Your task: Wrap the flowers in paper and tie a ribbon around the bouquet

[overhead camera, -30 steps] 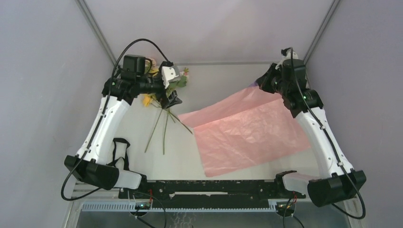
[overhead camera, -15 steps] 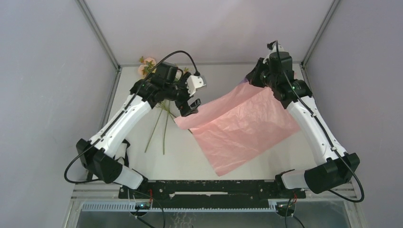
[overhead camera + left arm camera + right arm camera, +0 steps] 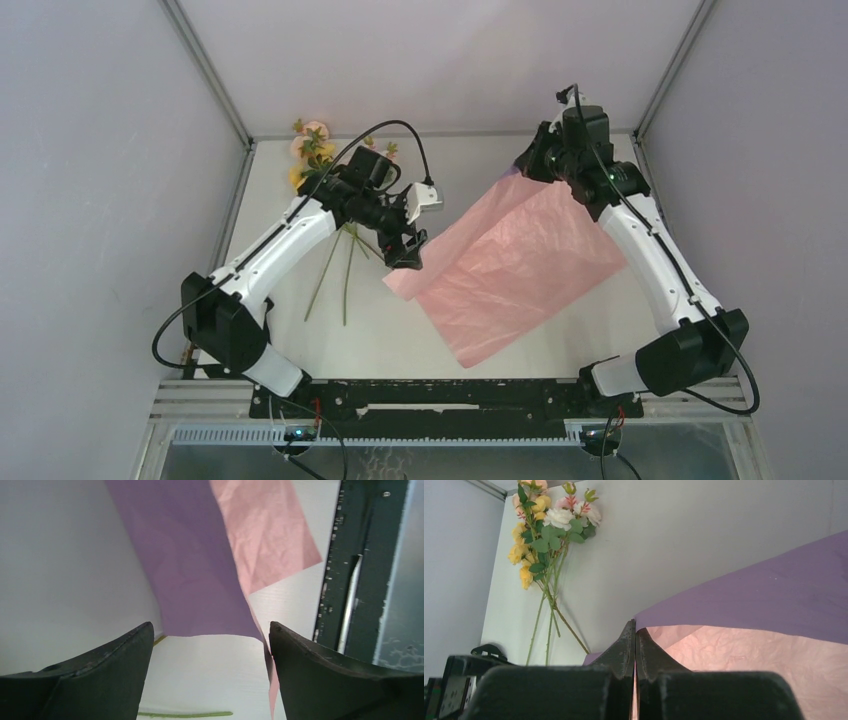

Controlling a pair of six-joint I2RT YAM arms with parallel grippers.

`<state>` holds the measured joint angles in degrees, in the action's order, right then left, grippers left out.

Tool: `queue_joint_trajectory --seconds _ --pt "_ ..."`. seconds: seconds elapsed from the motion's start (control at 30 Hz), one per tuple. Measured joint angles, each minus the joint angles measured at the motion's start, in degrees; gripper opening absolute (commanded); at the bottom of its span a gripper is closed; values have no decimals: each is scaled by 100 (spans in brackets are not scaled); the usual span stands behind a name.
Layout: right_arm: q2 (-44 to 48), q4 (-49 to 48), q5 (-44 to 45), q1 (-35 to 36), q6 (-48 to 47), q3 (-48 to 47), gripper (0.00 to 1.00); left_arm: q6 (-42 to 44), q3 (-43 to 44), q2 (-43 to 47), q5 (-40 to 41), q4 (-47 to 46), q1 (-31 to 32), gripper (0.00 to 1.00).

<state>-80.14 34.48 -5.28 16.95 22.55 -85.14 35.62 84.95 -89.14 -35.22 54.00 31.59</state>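
Flowers [image 3: 312, 152] lie at about ten o'clock on the surface [image 3: 380, 335]. The blooms point to the far corner and the thin stems [image 3: 345, 290] trail back toward six.

Just right of them, near the middle, my left pincer [image 3: 403, 255] hangs with its jaws wide apart and nothing between them. From its wrist view the near-left corner of the paper [image 3: 520, 262] droops just ahead of the gap, with its edge close along the inside of the right-hand finger. I cannot tell whether the two touch.

The paper runs from that corner out toward three o'clock. Its near part lies on the surface and its far corner is raised at about one o'clock. There my right pincer [image 3: 634, 625] is pressed together, and I judge it is clamped on that raised corner. I see a black ribbon at the left edge of the surface, partly hidden by my left arm.

I take this to be the early step of laying the sheet out flat where the flowers can go on it. Wrapping has not begun and the flowers are off the paper.

Next, I think, my left pincer must ease forward until the drooping corner sits between its jaws, then close. Then both arms can draw the sheet taut and set it down. The sheet is thin and crinkled, so a hard pull could tear it or drag it over the stems.
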Motion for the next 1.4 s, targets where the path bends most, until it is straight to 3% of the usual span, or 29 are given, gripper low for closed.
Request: queue_joint_trajectory --seconds 0.07,0.2,0.23,0.3,0.33,0.4,0.43,0.5,0.57,0.7,0.87,1.0,1.27,1.33,1.4 --pt "-37 9 2 -2 -11 -28 0 33 -50 42 -181 109 90 68" --pt "-76 13 -17 -28 -31 -107 0 35 -50 66 -442 271 216 4" --pt "-76 15 -37 -50 -37 -120 0 -20 -50 70 -479 297 227 1" --pt "-74 15 -94 -96 -42 -129 0 -76 -50 70 -538 330 229 0" --pt "-70 26 -136 -131 -46 -136 7 -101 -50 70 -566 354 229 0" --pt "-68 107 -232 -227 -61 -164 44 -208 -50 66 -649 365 210 0" --pt "-66 166 -295 -295 -70 -181 58 -332 -48 52 -772 352 168 0" --pt "-66 289 -411 -494 -105 -234 70 -758 -48 7 -1051 227 17 0" --pt "-63 380 -470 -787 -153 -280 75 -1432 -39 -125 -1318 -181 -330 0" --pt "-17 560 -470 -1222 -170 -262 78 -2841 151 -863 -1451 -1290 -1331 0" --pt "476 579 -293 -1274 -234 221 78 -3558 815 -2286 -1200 -1633 -1989 0" --pt "999 474 -210 -1303 -249 1169 77 -3394 1443 -3178 -678 -1353 -2011 0" --pt "697 466 291 -1493 -74 2575 74 -3565 1276 -3217 -120 -1735 -1932 0" --pt "525 450 363 -1488 9 2752 69 -3652 1209 -3215 -15 -1858 -1915 0" --pt "258 352 483 -1493 57 2844 58 -3775 1182 -3215 122 -1947 -1888 0"
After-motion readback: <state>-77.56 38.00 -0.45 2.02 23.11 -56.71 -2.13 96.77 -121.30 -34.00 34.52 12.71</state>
